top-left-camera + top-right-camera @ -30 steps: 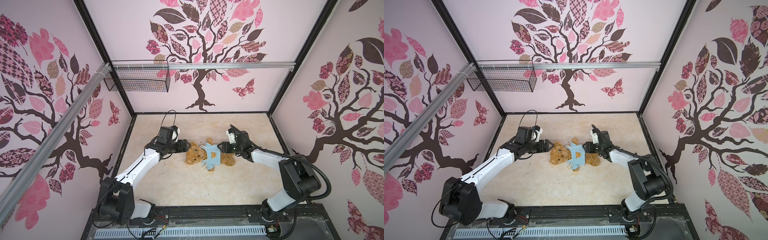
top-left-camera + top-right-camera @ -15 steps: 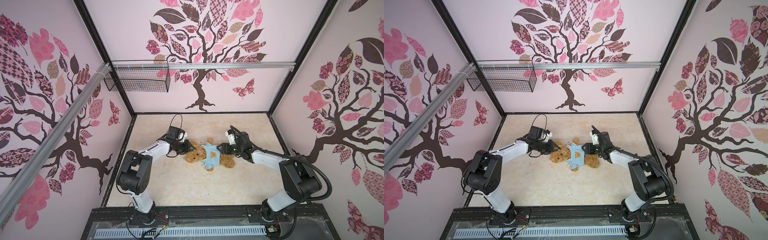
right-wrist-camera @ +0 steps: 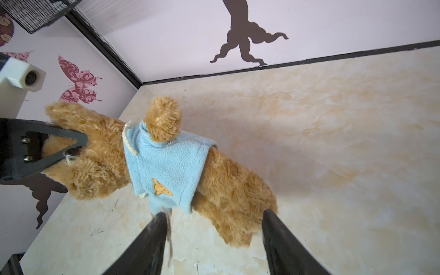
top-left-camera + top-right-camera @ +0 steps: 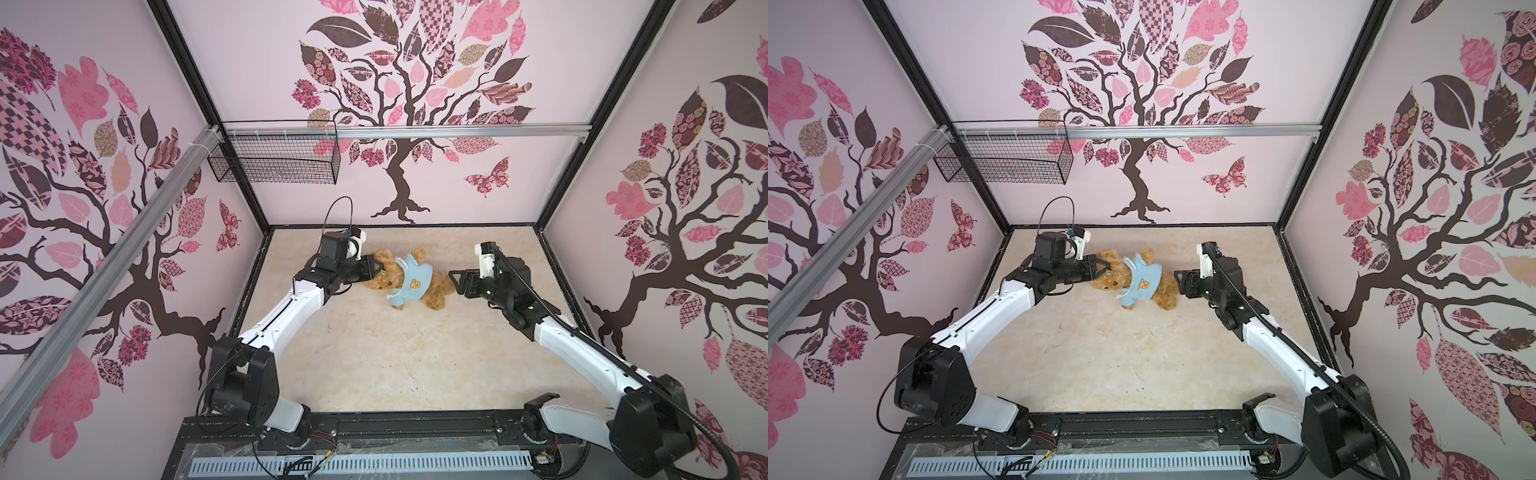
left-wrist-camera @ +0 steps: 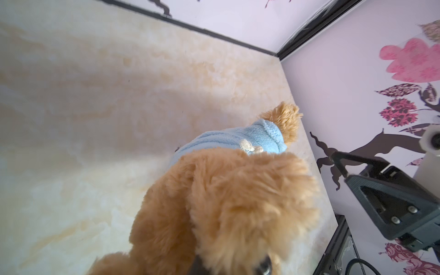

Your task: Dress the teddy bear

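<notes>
While flat, teddy bear (image 4: 386,279) lengthwise left-right, head leftward.

The teddy bear (image 3: 234,190) is curly plush, its shirt (image 3: 166,162) fleece, the floor (image 3: 333,119) matt.

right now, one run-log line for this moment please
left gripper: shut on teddy bear, at head | right gripper: open by its legs | blue shirt: on torso

teddy bear (image 4: 384,279): golden-brown fur; shirt (image 4: 417,274): light blue, orange bear-face print; counter (image 4: 374,357): cream, marbled beige; walls (image 4: 257,83): pale pink, brown-and-pink tree pattern.
</notes>
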Action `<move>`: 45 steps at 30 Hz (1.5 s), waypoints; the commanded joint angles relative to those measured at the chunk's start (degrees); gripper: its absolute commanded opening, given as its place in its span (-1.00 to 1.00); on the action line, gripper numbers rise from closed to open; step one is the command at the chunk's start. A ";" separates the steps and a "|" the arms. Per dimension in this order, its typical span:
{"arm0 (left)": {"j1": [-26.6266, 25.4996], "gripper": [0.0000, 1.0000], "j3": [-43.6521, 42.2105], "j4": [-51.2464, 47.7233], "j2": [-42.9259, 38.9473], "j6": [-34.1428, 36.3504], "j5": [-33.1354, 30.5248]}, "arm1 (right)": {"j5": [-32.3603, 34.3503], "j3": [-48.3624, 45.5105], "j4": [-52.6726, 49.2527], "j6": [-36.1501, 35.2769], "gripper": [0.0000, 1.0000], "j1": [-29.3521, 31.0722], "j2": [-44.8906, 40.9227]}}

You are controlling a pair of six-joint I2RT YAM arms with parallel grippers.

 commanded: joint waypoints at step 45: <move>1.18 0.53 20.77 -13.46 11.87 12.10 -18.63 | 16.71 -10.15 -3.61 -1.16 0.25 16.05 0.09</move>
